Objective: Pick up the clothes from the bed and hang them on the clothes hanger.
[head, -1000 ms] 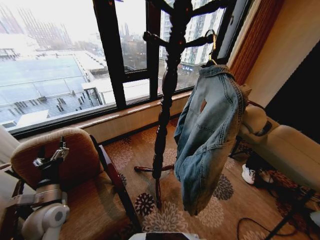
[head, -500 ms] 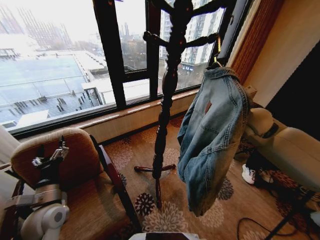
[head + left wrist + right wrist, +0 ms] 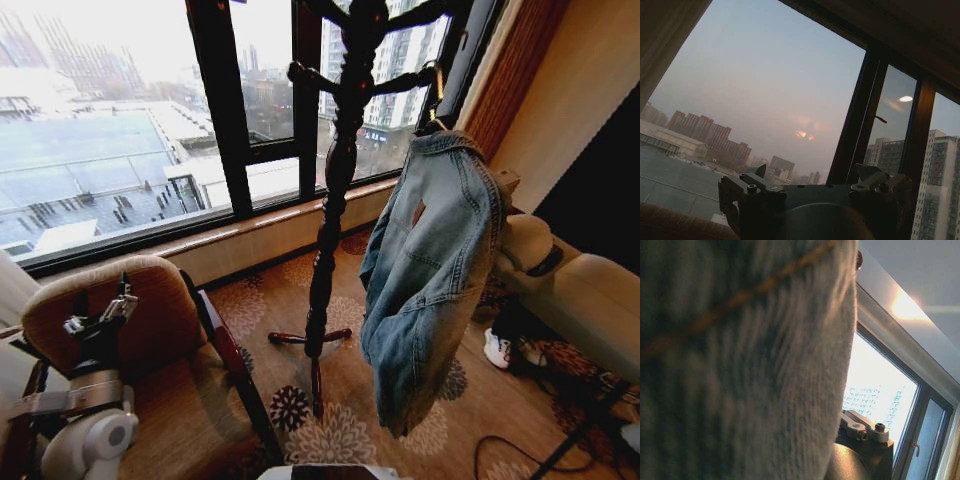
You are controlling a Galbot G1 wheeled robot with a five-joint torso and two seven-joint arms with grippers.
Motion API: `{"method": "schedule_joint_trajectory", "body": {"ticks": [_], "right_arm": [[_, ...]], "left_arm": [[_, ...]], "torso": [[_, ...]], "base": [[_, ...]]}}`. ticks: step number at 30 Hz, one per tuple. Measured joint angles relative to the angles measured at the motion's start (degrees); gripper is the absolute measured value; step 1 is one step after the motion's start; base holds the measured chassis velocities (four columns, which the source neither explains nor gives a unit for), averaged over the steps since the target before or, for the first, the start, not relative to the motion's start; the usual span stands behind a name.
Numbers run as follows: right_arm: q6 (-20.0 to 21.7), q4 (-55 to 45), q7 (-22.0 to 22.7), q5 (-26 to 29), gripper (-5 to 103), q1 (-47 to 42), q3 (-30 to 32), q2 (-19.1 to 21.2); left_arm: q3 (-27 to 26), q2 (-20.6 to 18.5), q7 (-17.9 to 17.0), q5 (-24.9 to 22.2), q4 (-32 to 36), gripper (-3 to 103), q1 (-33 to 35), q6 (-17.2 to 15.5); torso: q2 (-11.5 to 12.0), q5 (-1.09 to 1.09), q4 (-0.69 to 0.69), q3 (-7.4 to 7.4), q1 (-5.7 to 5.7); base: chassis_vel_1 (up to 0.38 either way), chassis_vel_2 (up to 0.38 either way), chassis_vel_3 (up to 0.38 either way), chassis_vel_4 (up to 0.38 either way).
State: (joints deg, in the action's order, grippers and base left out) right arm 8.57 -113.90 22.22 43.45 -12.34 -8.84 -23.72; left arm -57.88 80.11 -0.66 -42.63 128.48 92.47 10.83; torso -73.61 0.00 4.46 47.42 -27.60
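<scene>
Our left hand [image 3: 122, 300] sits parked low over the armchair [image 3: 150, 330], its fingers set apart and empty. Our right hand [image 3: 865, 432] is pressed against the denim, and still keeps its grip. Just beyond it the jacket [image 3: 430, 270] hangs from the hanger's hook [image 3: 436, 95] on an arm of the coat stand [image 3: 335, 180]. We judge hanging nearly done; our right hand has yet to let go.

Jacket [image 3: 430, 280] hangs right of coat stand [image 3: 335, 200].
</scene>
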Motion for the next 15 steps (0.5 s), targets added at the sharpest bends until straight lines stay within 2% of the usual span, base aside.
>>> {"method": "schedule_joint_trajectory", "body": {"ticks": [15], "right_arm": [[0.7, 1.2, -0.9, -0.1, 15, 2.4, -2.4, -1.1]], "left_arm": [[0.3, -0.2, 0.3, -0.2, -1.3, 100, -0.5, 0.3]], "torso": [[0.0, 0.01, 0.02, 0.0, 0.01]], "base": [[0.0, 0.0, 0.0, 0.0]]}}
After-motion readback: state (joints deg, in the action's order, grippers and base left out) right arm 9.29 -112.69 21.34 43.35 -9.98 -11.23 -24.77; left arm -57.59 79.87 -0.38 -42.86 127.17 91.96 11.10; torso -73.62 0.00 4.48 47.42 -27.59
